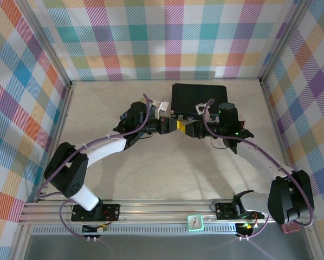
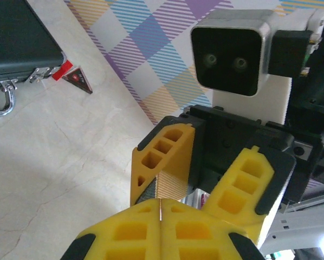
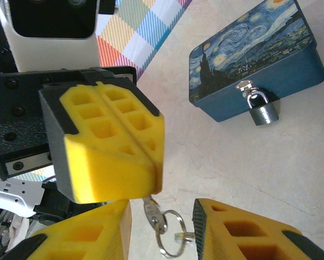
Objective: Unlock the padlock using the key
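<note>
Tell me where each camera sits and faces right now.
Top external: above and behind, looking down on the left arm, right arm and black case.
Left wrist: over its shut left hand, facing the open right hand.
Right wrist: over the right hand, facing the key in the left hand, padlock beyond.
Shared: both wrist views show both hands.

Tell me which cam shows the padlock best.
Right wrist: the padlock hangs in clear sight on the hasp of the blue tin, body and shackle sharp. Top external frames the black case from above; left wrist catches that case's corner and handle.
</note>
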`<action>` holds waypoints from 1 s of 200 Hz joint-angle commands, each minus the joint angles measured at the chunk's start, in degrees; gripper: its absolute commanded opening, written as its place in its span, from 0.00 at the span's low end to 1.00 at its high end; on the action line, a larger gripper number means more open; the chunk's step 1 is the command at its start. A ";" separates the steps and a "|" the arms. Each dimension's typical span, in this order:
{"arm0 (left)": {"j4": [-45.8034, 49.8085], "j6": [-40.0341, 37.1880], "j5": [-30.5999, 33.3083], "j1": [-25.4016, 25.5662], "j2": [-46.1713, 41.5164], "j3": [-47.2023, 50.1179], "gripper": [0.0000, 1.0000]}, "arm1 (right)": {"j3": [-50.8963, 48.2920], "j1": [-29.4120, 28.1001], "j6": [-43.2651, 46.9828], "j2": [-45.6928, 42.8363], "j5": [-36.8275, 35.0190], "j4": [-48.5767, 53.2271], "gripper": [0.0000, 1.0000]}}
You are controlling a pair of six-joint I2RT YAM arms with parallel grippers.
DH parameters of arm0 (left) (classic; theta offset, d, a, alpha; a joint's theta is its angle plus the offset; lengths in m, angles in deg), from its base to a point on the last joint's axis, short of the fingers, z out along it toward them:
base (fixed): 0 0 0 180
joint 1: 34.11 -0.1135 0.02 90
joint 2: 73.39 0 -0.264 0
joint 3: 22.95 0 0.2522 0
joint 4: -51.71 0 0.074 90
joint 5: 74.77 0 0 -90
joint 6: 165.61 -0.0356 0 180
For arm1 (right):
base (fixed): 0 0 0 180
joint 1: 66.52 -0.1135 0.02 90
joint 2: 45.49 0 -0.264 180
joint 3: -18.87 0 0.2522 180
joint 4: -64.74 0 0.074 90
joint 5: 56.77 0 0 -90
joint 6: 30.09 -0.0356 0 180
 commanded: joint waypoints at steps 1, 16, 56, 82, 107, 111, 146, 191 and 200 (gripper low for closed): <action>-2.76 -0.03 -2.00 -0.03 -2.00 0.48 0.00 | -1.26 -0.13 2.08 -1.01 -1.23 0.39 0.38; -3.69 0.69 -2.14 -0.07 -1.83 0.44 0.00 | -1.15 -0.14 1.73 -0.85 -0.12 -0.19 0.35; -4.59 1.82 -2.39 0.06 -1.63 0.38 0.00 | -0.14 -0.65 -0.58 2.13 4.62 -2.19 0.25; -6.05 3.01 -2.29 0.12 -1.39 0.79 0.00 | -2.58 -0.75 -3.52 2.31 4.82 -7.98 0.13; -7.67 4.51 -2.27 0.15 -1.19 1.52 0.00 | -3.45 -0.71 -5.15 2.42 4.87 -10.78 0.00; -7.46 4.58 -1.98 0.15 -1.26 1.50 0.03 | -3.53 -0.75 -5.01 2.22 4.61 -10.77 0.00; -0.98 6.55 7.95 -2.63 -6.44 3.93 1.00 | -2.63 -0.84 1.55 -1.05 -1.82 -2.33 0.00; 10.27 8.34 17.34 -4.24 -12.27 4.88 1.00 | -0.93 -1.74 5.49 -1.21 -6.95 3.03 0.00; 11.52 9.57 18.30 -4.29 -11.86 4.39 1.00 | 0.76 -2.59 7.31 -0.75 -10.25 5.07 0.00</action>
